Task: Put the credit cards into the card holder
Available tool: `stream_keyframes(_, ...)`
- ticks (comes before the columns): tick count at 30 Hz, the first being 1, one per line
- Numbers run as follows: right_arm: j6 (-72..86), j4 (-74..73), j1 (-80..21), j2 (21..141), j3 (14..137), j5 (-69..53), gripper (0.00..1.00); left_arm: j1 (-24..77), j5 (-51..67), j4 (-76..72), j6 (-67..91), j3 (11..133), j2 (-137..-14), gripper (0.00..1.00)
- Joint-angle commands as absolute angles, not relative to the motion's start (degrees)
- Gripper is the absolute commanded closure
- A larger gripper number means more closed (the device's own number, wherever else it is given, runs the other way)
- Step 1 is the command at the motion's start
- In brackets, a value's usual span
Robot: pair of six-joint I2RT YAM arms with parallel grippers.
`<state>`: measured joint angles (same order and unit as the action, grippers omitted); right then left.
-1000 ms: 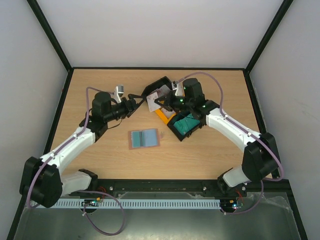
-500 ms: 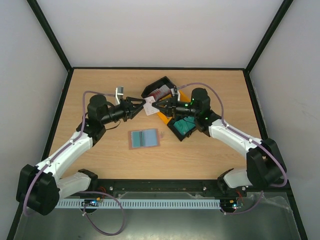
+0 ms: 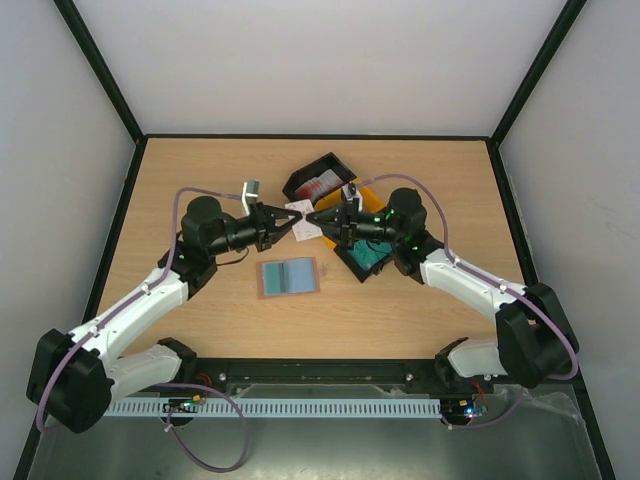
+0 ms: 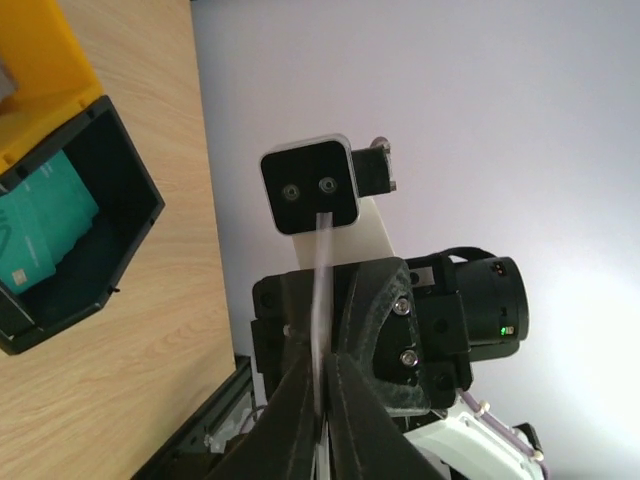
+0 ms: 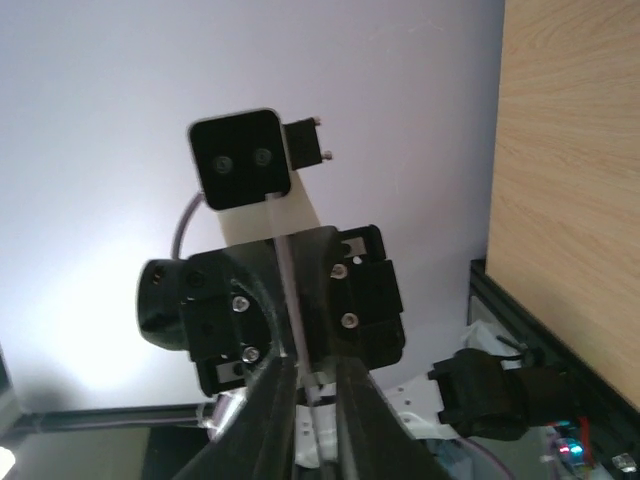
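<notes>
A white credit card (image 3: pixel 298 211) hangs in the air between both grippers, above the table's middle. My left gripper (image 3: pixel 290 224) is shut on it; in the left wrist view the card (image 4: pixel 321 270) shows edge-on, pinched at the gripper (image 4: pixel 323 365). My right gripper (image 3: pixel 311 216) faces it from the right, with its jaws slightly apart around the card (image 5: pixel 287 290), leaving a gap on one side at the gripper (image 5: pixel 312 365). The card holder (image 3: pixel 288 276) lies open on the table below, blue-grey pockets up. A red-and-white card (image 3: pixel 318 186) and a teal card (image 3: pixel 370 252) lie in trays.
A black tray (image 3: pixel 300 178) sits at the back, an orange tray (image 3: pixel 326 234) under the grippers, and another black tray (image 3: pixel 345 262) to the right with the teal card (image 4: pixel 40 225) inside. Black frame rails border the table.
The right gripper carried the white card left from the trays and the left gripper came to meet it. The left jaws closed on the card; the right jaws loosened.
</notes>
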<state>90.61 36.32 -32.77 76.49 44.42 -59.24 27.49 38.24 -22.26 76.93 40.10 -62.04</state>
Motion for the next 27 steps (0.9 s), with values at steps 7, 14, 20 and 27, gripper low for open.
stream_keyframes(7,73.1,22.9,-33.4,72.2,45.2,-57.1,0.69,28.0,39.0,-20.5,74.8,38.8,-60.7,0.98)
stream_keyframes(14,71.8,27.4,-34.7,70.7,42.4,-57.2,0.92,27.9,42.5,-20.8,75.3,37.6,-58.7,0.98)
stream_keyframes(20,70.8,29.5,-38.1,68.4,42.0,-54.1,0.98,27.9,44.8,-18.6,73.6,37.4,-57.1,0.96)
stream_keyframes(27,65.4,22.0,-40.2,66.3,40.6,-43.7,0.98,27.7,37.8,-3.3,60.7,37.6,-53.3,0.41)
